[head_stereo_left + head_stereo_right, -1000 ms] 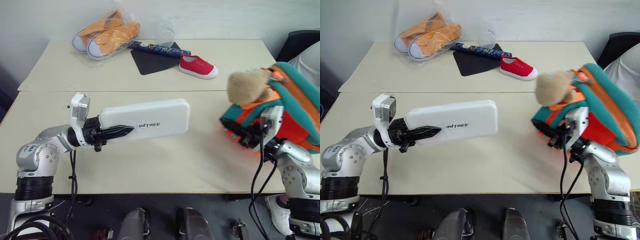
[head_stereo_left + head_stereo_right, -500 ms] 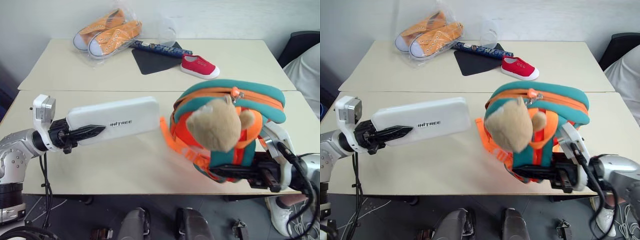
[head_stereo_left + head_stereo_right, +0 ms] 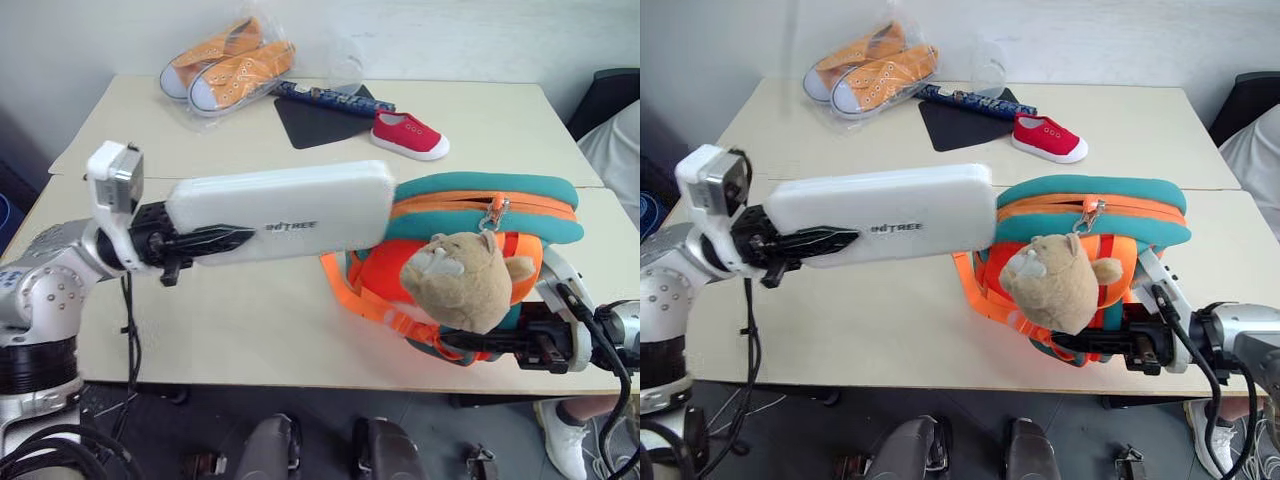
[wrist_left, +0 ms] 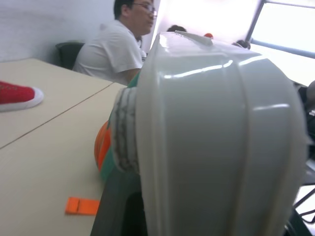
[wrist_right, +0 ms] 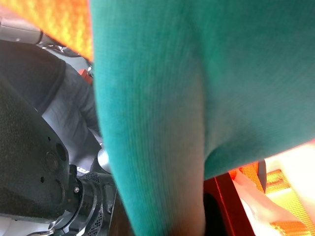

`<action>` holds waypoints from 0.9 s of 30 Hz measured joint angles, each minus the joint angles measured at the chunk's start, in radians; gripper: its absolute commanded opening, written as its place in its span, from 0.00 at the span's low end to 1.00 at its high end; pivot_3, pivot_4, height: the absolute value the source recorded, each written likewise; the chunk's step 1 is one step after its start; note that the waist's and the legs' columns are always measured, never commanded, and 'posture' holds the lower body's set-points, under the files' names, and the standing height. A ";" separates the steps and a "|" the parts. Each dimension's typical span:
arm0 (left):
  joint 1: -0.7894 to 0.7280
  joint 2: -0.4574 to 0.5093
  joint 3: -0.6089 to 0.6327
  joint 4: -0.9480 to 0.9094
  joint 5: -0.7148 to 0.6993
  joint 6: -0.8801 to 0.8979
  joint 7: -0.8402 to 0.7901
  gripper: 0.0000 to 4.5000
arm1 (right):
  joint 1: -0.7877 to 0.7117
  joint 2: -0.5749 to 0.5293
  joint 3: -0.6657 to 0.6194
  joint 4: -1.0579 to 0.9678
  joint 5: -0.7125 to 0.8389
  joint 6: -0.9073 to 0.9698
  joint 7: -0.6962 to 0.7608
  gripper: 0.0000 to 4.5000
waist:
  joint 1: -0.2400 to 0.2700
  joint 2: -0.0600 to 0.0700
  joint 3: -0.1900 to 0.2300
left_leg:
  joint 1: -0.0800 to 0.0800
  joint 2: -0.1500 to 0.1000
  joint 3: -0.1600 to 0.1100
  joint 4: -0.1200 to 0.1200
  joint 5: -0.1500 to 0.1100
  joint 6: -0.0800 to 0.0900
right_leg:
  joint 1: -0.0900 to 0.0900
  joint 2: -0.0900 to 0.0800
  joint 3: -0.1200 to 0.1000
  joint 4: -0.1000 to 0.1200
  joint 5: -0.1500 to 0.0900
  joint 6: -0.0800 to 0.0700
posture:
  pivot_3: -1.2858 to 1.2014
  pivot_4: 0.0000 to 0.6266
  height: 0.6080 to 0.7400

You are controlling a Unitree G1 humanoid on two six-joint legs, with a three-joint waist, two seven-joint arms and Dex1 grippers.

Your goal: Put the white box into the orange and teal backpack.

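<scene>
The white box point(image 3: 285, 212) is clamped at one end in the left claw point(image 3: 222, 240) and is held level above the tabletop point(image 3: 250, 320), its free end reaching away from that claw to the top edge of the orange and teal backpack point(image 3: 480, 215); whether box and bag actually touch cannot be told. The backpack is gripped low on its near side by the right claw point(image 3: 470, 345), whose black fingers are closed together on the fabric. A beige plush bear charm point(image 3: 462, 280) is seen hanging from the zip just above that claw, and an orange webbing strap point(image 3: 355, 290) trails between the two claws. Well beyond the left claw, at the far side of the tabletop, a pair of orange sneakers point(image 3: 228, 68) in clear wrap, a black mat point(image 3: 315, 118) and a red shoe point(image 3: 410, 135) are laid. In the left wrist view a seated person point(image 4: 115, 46) is visible past the box.
</scene>
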 measured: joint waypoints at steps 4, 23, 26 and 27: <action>-0.080 -0.053 -0.099 0.053 0.101 -0.120 -0.020 0.27 | -0.019 0.000 0.007 0.002 -0.012 0.001 -0.005 0.00 | 0.003 0.000 0.000 | 0.000 0.000 0.001 0.000 0.001 0.002 | -0.001 0.002 0.000 0.000 0.000 0.000 | 0.52 0.24 1.00; -0.421 -0.287 -0.483 0.239 0.477 -0.118 0.119 0.27 | -0.049 0.031 0.022 -0.018 -0.013 0.014 -0.056 0.00 | 0.034 -0.003 0.000 | -0.002 -0.001 -0.002 0.004 0.001 0.006 | 0.002 0.001 -0.001 -0.001 0.002 0.003 | 0.52 0.24 1.00; -0.478 -0.354 -0.543 0.301 0.524 -0.132 0.108 0.27 | -0.050 0.033 0.021 -0.022 -0.008 0.013 -0.056 0.00 | 0.035 -0.003 0.001 | -0.003 -0.001 -0.001 0.004 0.001 0.005 | 0.001 0.001 -0.002 -0.001 0.002 0.003 | 0.52 0.24 1.00; -0.498 -0.388 -0.557 0.339 0.544 -0.151 0.108 0.27 | -0.049 0.034 0.021 -0.023 -0.008 0.013 -0.056 0.00 | 0.035 -0.003 0.001 | -0.003 -0.001 -0.001 0.004 0.001 0.005 | 0.001 0.002 -0.002 -0.001 0.002 0.003 | 0.52 0.24 1.00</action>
